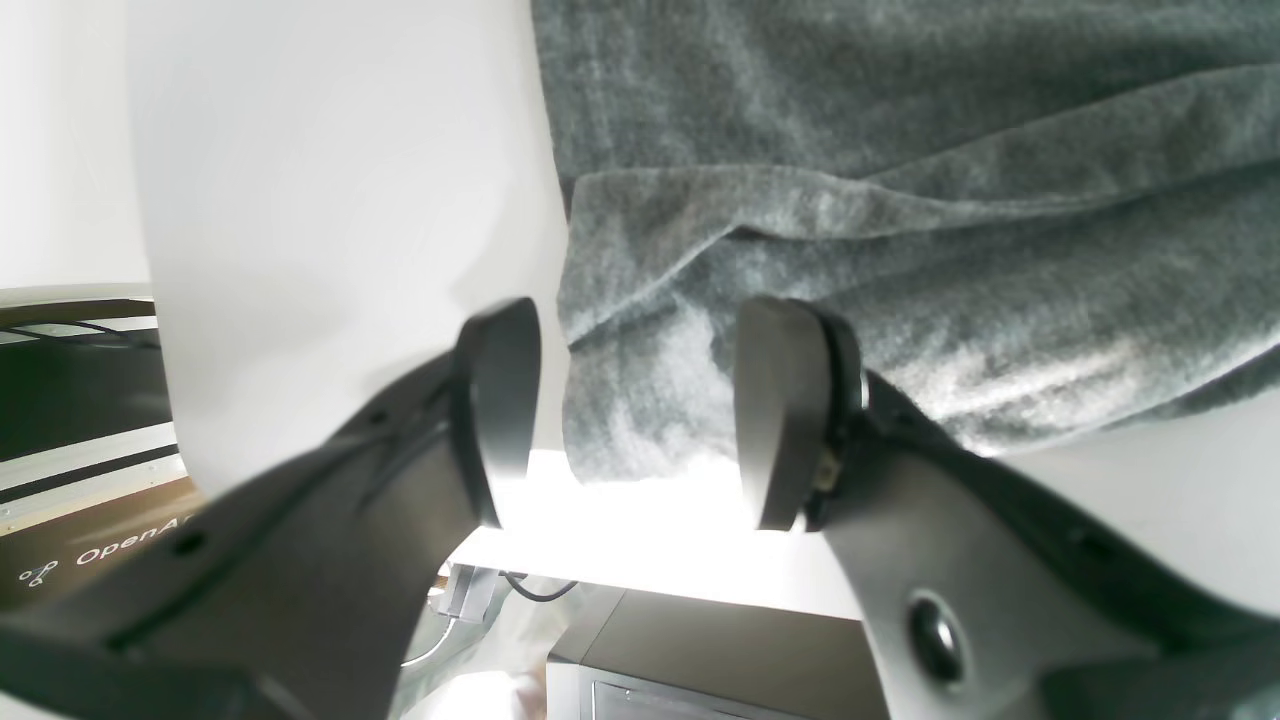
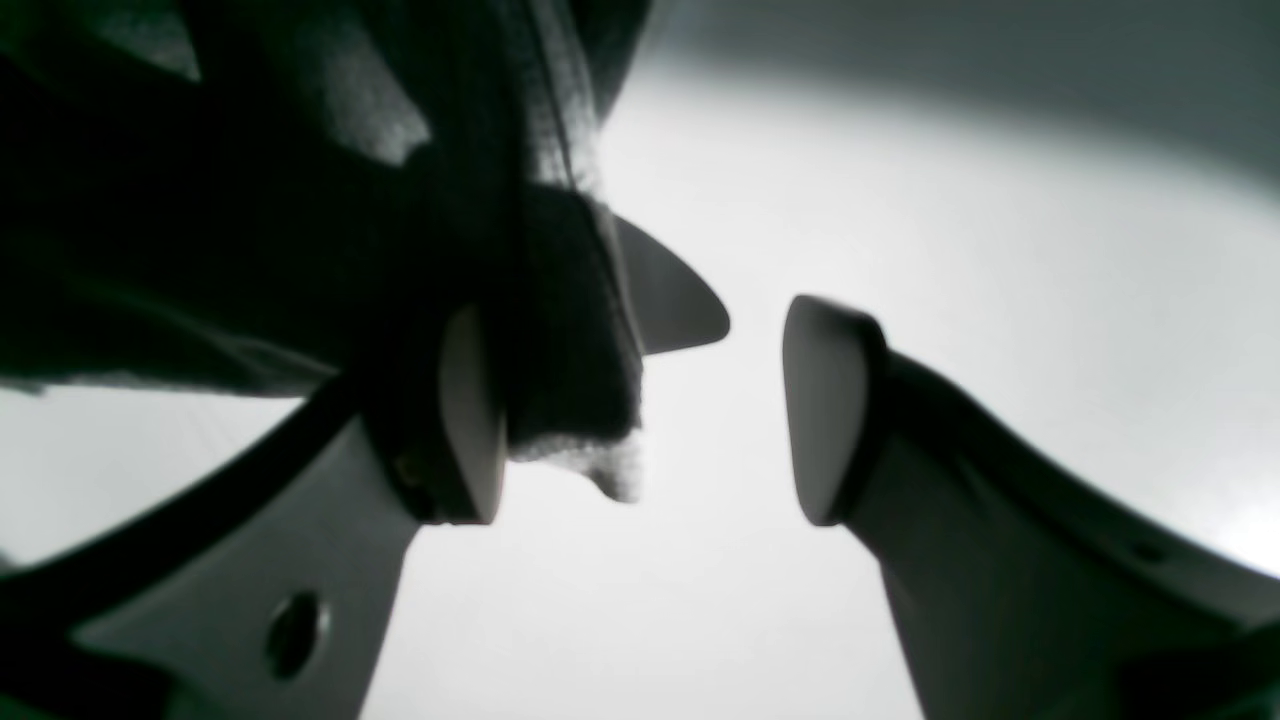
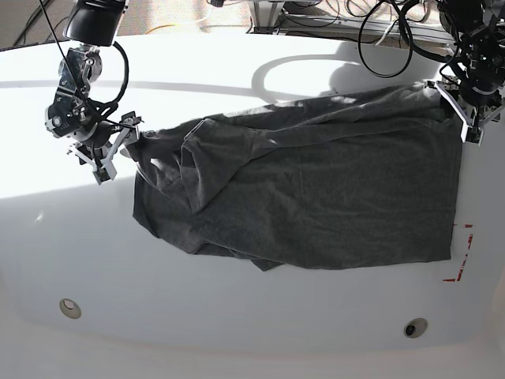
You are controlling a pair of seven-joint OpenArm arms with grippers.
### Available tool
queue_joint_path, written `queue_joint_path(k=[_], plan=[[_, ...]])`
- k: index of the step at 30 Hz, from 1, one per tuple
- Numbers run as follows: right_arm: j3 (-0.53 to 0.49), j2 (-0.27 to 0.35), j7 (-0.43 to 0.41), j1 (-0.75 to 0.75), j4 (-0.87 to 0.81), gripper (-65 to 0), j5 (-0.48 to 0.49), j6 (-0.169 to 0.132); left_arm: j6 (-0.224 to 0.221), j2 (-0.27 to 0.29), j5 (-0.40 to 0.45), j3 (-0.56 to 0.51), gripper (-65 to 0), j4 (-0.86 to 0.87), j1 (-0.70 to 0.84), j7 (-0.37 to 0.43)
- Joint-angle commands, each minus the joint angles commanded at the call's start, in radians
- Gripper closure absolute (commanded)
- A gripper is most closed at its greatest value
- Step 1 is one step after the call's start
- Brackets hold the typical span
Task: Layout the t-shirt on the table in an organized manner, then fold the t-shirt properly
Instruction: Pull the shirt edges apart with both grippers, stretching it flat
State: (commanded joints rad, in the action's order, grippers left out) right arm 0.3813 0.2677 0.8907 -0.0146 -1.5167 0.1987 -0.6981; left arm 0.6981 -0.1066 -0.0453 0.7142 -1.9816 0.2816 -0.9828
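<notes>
Sunlit white table (image 3: 237, 316) is carrying the t-shirt (image 3: 316, 205), spread wide but rumpled leftward. Both the left gripper (image 1: 635, 415) and right gripper (image 2: 640, 410) are gaping at opposite corners, gripping nothing, probably for stretching it flat.

Base cam sits high and looks down at the whole glossy white curved-edge table (image 3: 237, 316), both arms in frame. The left wrist cam is mounted right behind the open left gripper (image 1: 635, 415), super close, aimed along its dark fingers at a corner of the wrinkled dark heather-grey knit t-shirt (image 1: 900, 200). The right wrist cam does the same behind the right gripper (image 2: 640, 410), cloth hanging close and dark. All three views share shirt and tabletop.
</notes>
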Motion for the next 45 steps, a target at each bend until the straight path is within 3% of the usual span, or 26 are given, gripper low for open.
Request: queue_joint_path(k=[3,5,9,18,24,29,35,45], plan=[[0.0,-0.003,0.0,0.0,0.0,-7.5,-0.002,0.0,0.0,-0.002,-0.002,0.009,-29.3,-0.002,0.005,-0.002],[0.0,-0.005,0.0,0.0,0.0,-3.0,-0.002,0.0,0.0,-0.015,-0.002,0.04,-29.3,-0.003,0.003,-0.003],[0.002,-0.003,0.0,0.0,0.0,-2.7,-0.002,0.0,0.0,-0.038,-0.006,0.071,-29.6,-0.002,0.002,-0.003],[0.0,-0.003,0.0,0.0,0.0,-2.2,-0.002,0.0,0.0,-0.106,-0.147,0.075,-29.9,0.02,0.005,-0.086],[0.0,-0.003,0.0,0.002,0.0,-2.2,-0.002,0.0,0.0,-0.107,-0.149,0.075,-30.6,0.031,0.015,-0.086],[0.0,-0.005,0.0,0.002,0.0,-2.2,-0.002,0.0,0.0,-0.107,-0.15,0.069,-38.2,0.114,0.014,-0.086],[0.003,-0.005,0.0,0.0,0.0,-2.2,-0.002,0.0,0.0,-0.14,-0.155,0.058,-38.9,0.229,0.009,-0.086],[0.003,-0.005,0.0,0.0,0.0,-2.2,0.002,0.0,0.0,-0.143,-0.153,0.035,-38.9,0.318,-0.037,-0.08]])
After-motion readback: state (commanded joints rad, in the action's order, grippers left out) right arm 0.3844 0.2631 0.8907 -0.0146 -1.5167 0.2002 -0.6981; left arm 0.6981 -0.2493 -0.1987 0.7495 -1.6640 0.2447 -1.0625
